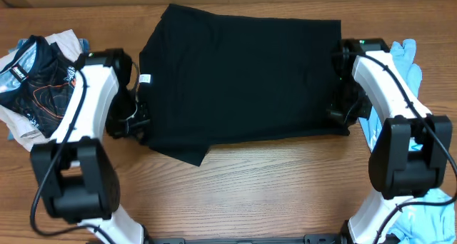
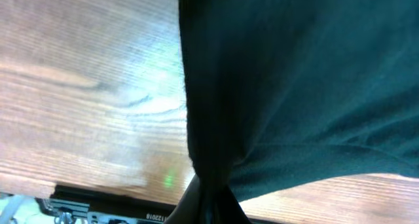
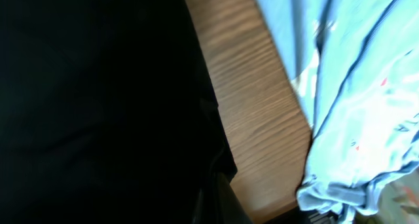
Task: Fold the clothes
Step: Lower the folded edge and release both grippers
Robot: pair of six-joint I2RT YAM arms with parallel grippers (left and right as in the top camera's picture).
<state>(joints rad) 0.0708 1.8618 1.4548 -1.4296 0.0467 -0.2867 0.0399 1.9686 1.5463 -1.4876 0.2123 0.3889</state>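
Item: black T-shirt (image 1: pixel 243 76), plain, spread across the middle of the table (image 1: pixel 271 180) with its near edge raised, roughly oblong, with a white label (image 1: pixel 146 78) at its left edge and a loose flap poking out toward the near side at the left. Left gripper (image 2: pixel 206 201) — closed on the shirt's left edge; in its wrist view the cloth gathers into a pinched tuck where it meets the fingers. Right gripper (image 3: pixel 222 199) sits at the shirt's right edge. Its fingers are dark against dark cloth, so I cannot tell whether they have hold of it. Step in hand, as I judge it: spreading the shirt out, ready for folding. To do it well, both ends should lift and travel at the same pace, keeping the cloth taut between them so it does not bunch up. The near-left flap wants bringing into line, or the folded edge will come out crooked. The left pinch looks small, so a slip is the risk there. Surface: wood-grain tabletop, smooth-looking. Also on it: a light blue tee (image 1: pixel 408 58) just beside the right arm, more pale blue cloth (image 1: pixel 428 219) at the near right corner, and a heap of other garments (image 1: pixel 36 73) at the left edge — one black with an orange print. Of the room beyond the table, nothing to speak of shows.
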